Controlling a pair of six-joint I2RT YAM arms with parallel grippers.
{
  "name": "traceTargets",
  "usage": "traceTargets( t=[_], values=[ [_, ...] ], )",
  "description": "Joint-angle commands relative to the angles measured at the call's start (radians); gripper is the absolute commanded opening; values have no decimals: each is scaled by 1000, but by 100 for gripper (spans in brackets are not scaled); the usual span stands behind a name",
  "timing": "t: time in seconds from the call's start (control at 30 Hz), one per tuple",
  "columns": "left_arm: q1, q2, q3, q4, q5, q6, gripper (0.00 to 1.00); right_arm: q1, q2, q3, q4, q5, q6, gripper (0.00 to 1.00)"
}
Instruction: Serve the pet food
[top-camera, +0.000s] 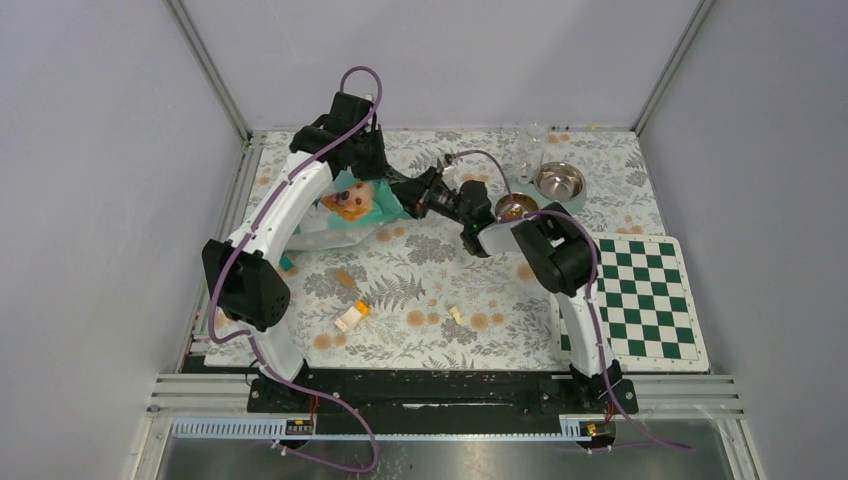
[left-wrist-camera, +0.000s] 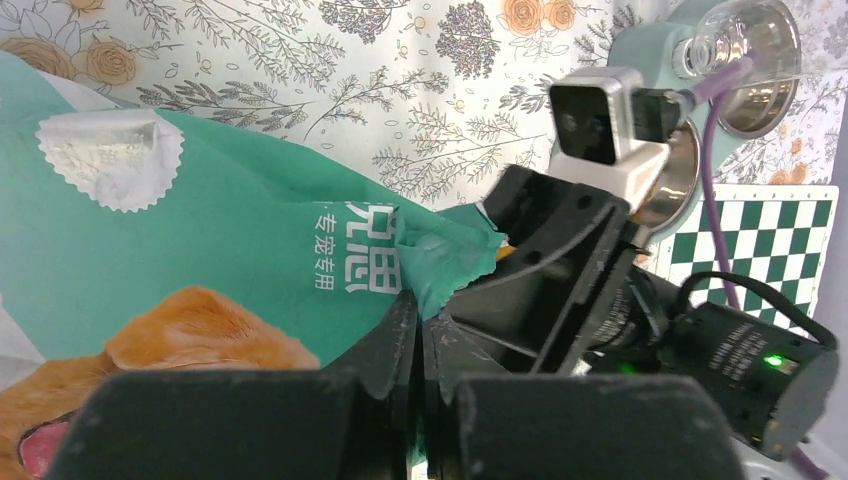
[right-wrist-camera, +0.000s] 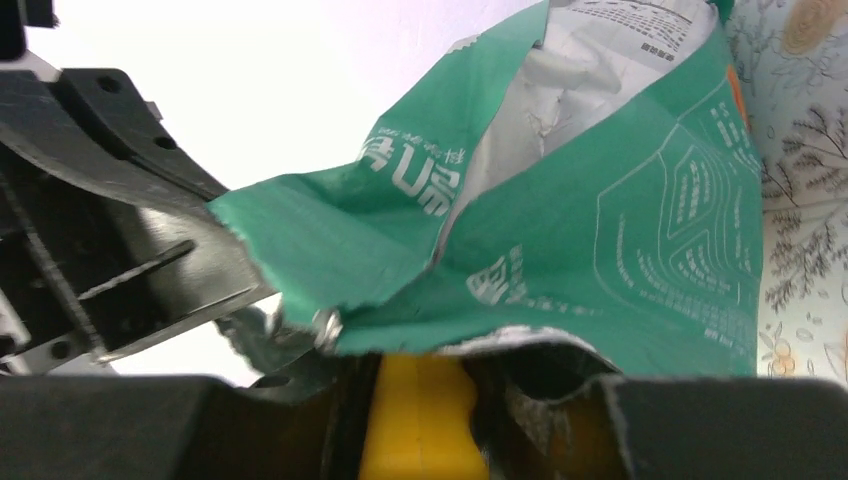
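Observation:
A teal bag (top-camera: 352, 208) picturing a golden dog lies at the back left of the floral mat. My left gripper (left-wrist-camera: 418, 300) is shut on the bag's torn top edge (left-wrist-camera: 450, 255). Facing it from the right, my right gripper (right-wrist-camera: 420, 372) is shut on a yellow handle-like piece (right-wrist-camera: 415, 420) that runs into the bag's open mouth (right-wrist-camera: 540, 350). What lies inside the mouth is hidden. Brown pet food (top-camera: 514, 208) shows in the nearer steel bowl. In the top view the two grippers, left (top-camera: 383, 183) and right (top-camera: 408, 192), meet at the bag's right end.
A second, shiny steel bowl (top-camera: 560, 181) sits in the same pale stand, with a clear glass (top-camera: 530, 148) behind it. A green-and-white chequered board (top-camera: 640, 295) covers the right side. Small toy blocks (top-camera: 352, 316) (top-camera: 456, 314) lie on the mat (top-camera: 430, 270) in front.

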Motion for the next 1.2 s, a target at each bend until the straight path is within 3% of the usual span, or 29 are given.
traceTargets(
  t=[0.0, 0.37, 0.6, 0.8, 1.17],
  values=[
    [-11, -96, 95, 126, -3, 25, 0, -33, -200, -109, 76, -6, 40, 0],
    [34, -124, 96, 114, -42, 42, 0, -121, -446, -247, -298, 48, -142, 0],
    [63, -149, 102, 108, -38, 45, 0, -163, -517, -280, -379, 58, -171, 0],
    [83, -162, 101, 109, -14, 37, 0, -185, -562, -265, -419, 54, -226, 0],
    [94, -167, 105, 111, 77, -1, 0, -186, -647, -147, -715, 83, -483, 0]
  ],
)
